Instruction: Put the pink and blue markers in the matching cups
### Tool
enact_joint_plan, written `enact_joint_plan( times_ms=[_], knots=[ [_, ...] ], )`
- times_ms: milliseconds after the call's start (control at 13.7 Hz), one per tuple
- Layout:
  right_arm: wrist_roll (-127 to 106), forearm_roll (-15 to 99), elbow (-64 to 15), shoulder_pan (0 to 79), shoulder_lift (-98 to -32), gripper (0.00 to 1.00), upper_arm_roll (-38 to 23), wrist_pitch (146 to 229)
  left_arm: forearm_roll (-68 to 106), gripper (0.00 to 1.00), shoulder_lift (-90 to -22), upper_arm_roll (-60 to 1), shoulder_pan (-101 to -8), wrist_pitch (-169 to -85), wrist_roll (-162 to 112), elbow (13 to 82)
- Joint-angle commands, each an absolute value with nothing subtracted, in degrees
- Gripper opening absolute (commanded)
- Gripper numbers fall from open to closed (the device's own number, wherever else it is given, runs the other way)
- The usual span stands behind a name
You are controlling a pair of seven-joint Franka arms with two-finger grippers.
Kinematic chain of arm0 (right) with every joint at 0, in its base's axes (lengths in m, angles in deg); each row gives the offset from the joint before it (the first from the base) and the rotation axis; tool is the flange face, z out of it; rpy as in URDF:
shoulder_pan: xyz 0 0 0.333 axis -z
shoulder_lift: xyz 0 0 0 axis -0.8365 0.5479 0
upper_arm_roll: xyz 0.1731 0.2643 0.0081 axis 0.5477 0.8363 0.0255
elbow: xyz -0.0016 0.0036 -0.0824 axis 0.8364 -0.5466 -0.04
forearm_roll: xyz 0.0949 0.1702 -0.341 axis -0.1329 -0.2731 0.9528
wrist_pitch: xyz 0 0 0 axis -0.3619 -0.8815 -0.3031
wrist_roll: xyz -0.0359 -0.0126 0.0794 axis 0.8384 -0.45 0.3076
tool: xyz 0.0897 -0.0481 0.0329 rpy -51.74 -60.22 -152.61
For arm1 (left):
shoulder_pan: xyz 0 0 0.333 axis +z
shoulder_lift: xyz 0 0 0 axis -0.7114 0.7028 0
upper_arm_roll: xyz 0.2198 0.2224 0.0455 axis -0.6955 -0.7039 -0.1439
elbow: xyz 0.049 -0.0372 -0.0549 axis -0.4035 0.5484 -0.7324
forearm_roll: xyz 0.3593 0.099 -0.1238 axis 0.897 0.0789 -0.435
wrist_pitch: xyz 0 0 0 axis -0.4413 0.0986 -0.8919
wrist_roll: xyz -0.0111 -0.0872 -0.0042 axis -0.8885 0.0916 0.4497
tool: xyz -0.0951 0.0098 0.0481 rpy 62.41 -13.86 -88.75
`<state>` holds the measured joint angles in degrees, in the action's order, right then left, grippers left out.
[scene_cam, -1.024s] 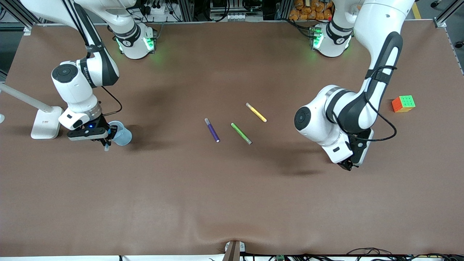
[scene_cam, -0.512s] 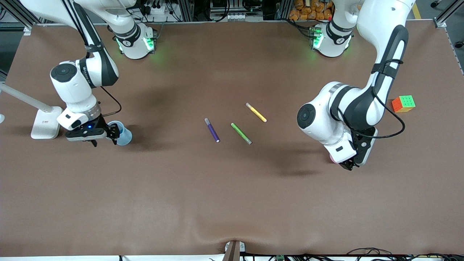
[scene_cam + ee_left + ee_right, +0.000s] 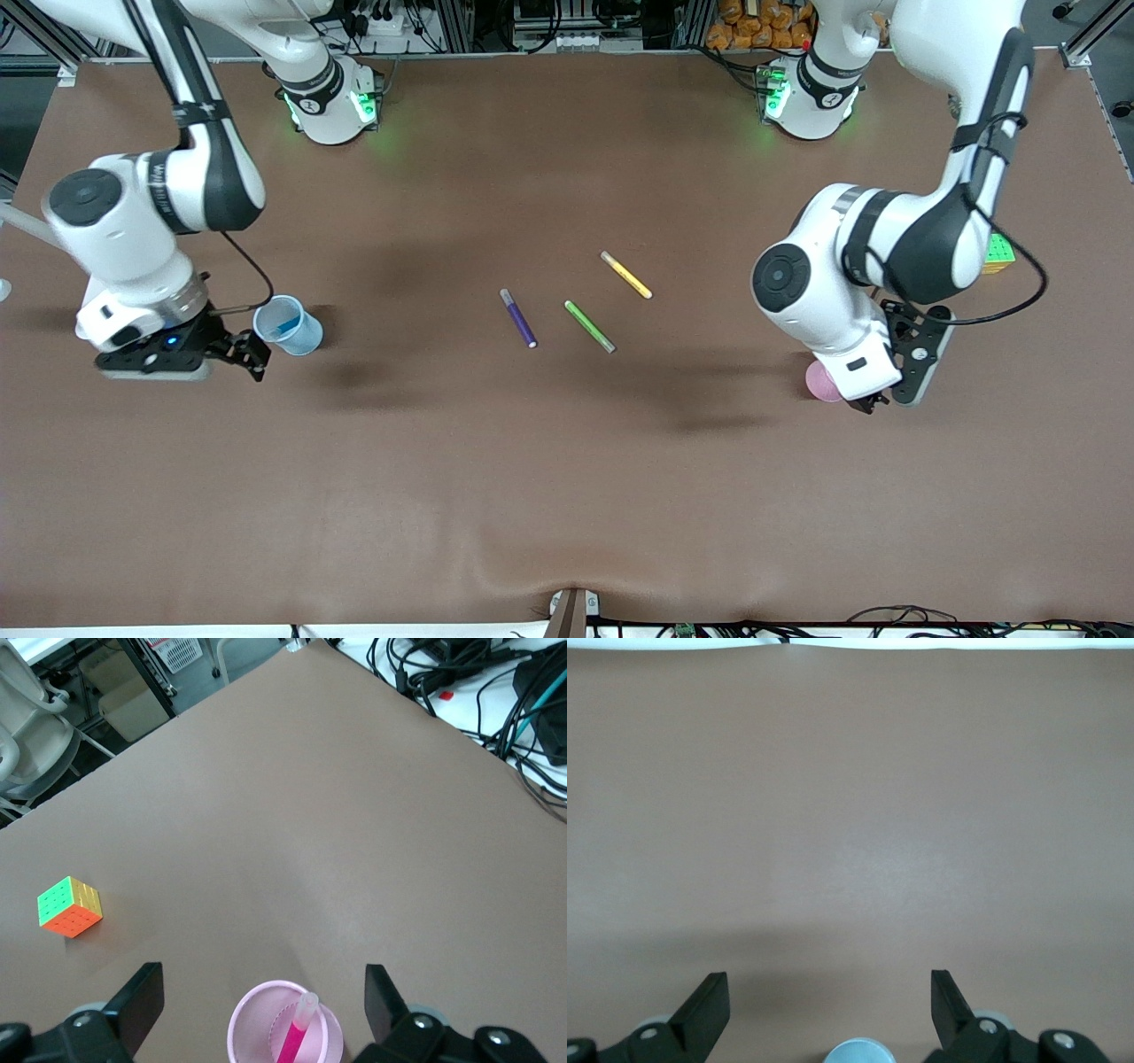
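The light blue cup (image 3: pixel 306 341) stands toward the right arm's end of the table. The blue marker (image 3: pixel 283 326) is inside it. My right gripper (image 3: pixel 251 353) hangs open and empty beside that cup. In the right wrist view only the cup's rim (image 3: pixel 859 1051) shows below the right gripper (image 3: pixel 826 988). The pink cup (image 3: pixel 819 381) stands toward the left arm's end, half hidden by the left arm. My left gripper (image 3: pixel 875 403) is open above it. In the left wrist view the pink marker (image 3: pixel 292 1045) leans inside the pink cup (image 3: pixel 244 1019), pale end up, under the left gripper (image 3: pixel 261 979).
Three other markers lie apart mid-table: dark purple (image 3: pixel 518 317), green (image 3: pixel 589 326) and yellow (image 3: pixel 626 275). A coloured puzzle cube (image 3: pixel 999 252) sits near the left arm's end, partly covered by that arm, and the cube (image 3: pixel 69 907) also shows in the left wrist view.
My right gripper has opened, let the blue marker drop into the blue cup, and drawn away toward the right arm's end. The left arm has pulled back, uncovering the pink cup.
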<state>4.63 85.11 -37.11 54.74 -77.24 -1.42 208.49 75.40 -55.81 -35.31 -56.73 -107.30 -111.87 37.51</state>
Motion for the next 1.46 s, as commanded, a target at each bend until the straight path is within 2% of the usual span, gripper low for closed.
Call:
enact_joint_plan(
  times_ms=[0,146,220,439,659,805,1024,1390],
  knots=[
    [5.1,75.2,-18.1,55.5,-69.4,1.00,-1.5,191.7,71.8,1.00,-57.2,-35.2,-55.5,-105.9,-107.0,35.5],
    [4.8,68.6,-5.8,58.3,-64.7,1.00,-1.7,176.5,68.9,1.00,-58.0,-35.2,-55.0,-105.9,-103.2,34.4],
    [4.6,68.4,-0.8,59.1,-63.3,1.00,-1.7,171.8,68.0,1.00,-58.2,-35.2,-54.8,-105.8,-102.2,33.6],
    [-9.3,69.0,2.7,62.0,-63.6,1.00,-2.1,165.3,64.3,1.00,-60.2,-35.2,-54.1,-105.8,-97.4,33.3],
    [-8.4,69.5,9.0,62.8,-65.3,1.00,-2.2,152.4,58.6,1.00,-64.1,-34.7,-51.5,-105.8,-88.3,33.4],
    [-8.6,76.2,9.4,59.3,-67.8,1.00,-1.6,150.7,54.4,1.00,-66.3,-35.2,-51.2,-105.6,-83.4,33.6],
    [-8.3,80.7,10.3,55.3,-67.7,1.00,-2.0,150.1,49.0,1.00,-68.9,-35.2,-50.7,-103.3,-79.2,34.0],
    [-11.3,80.1,10.3,55.0,-70.6,1.00,-1.6,147.0,39.6,1.00,-72.9,-34.7,-48.9,-100.9,-68.5,35.0]
  ],
)
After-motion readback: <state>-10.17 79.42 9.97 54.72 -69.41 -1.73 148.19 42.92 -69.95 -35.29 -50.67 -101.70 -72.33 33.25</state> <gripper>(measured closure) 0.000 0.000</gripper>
